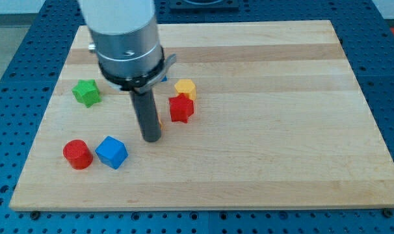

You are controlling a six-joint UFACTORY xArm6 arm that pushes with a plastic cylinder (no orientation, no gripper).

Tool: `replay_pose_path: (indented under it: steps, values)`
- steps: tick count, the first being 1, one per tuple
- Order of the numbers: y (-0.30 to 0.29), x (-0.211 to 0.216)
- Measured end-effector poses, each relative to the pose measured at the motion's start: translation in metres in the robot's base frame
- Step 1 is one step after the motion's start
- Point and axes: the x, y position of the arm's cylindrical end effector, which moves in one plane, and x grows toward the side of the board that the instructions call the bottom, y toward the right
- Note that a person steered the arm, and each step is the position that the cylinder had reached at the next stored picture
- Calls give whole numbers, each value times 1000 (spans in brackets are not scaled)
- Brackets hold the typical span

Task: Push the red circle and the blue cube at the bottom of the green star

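Note:
The red circle (pixel 77 154) lies near the view's bottom left of the wooden board. The blue cube (pixel 112 152) sits just right of it, almost touching. The green star (pixel 86 92) lies above them, toward the view's left edge. My tip (pixel 151 138) rests on the board right of the blue cube, about a block's width away, and well to the lower right of the green star.
A red star-like block (pixel 181 108) and a yellow block (pixel 185 88) lie right of the rod. A sliver of blue (pixel 164 77) and of orange (pixel 159 119) show behind the rod. The wooden board (pixel 281 130) sits on a blue perforated table.

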Motion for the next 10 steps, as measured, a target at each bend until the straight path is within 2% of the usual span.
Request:
replay_pose_path:
  steps: [2,3,5,6,7,8,10]
  values:
    - [40,107]
    - [-16,93]
    - [-65,34]
    - [-82,26]
    - [-69,62]
    - [-73,69]
    - [-139,59]
